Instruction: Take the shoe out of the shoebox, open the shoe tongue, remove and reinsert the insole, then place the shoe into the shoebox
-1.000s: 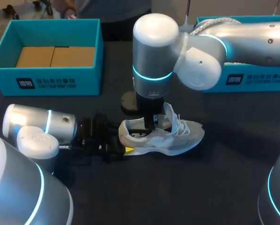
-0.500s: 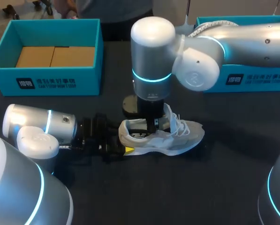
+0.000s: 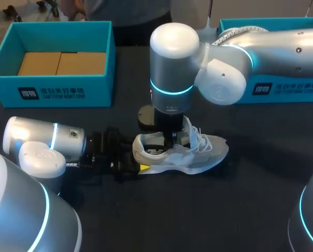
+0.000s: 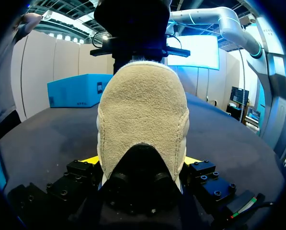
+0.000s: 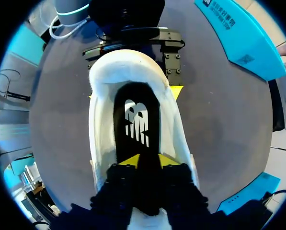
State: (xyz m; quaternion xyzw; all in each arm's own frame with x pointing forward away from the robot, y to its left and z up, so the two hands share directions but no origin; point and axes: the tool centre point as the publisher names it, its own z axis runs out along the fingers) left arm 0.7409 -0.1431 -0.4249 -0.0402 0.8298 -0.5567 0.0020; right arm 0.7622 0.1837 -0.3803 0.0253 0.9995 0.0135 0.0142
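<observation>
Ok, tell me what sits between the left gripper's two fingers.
The shoe, heel first: the left gripper has a yellow tip against each side of it, as the left wrist view shows.

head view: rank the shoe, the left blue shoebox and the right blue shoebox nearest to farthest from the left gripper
1. Shoe: its heel sits in the left gripper.
2. Left shoebox: behind it, at the table's left.
3. Right shoebox: across the table, far right.

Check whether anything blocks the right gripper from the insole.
Nothing visible does. The right gripper sits down inside the shoe opening, directly at the black insole, with no other thing between them.
</observation>
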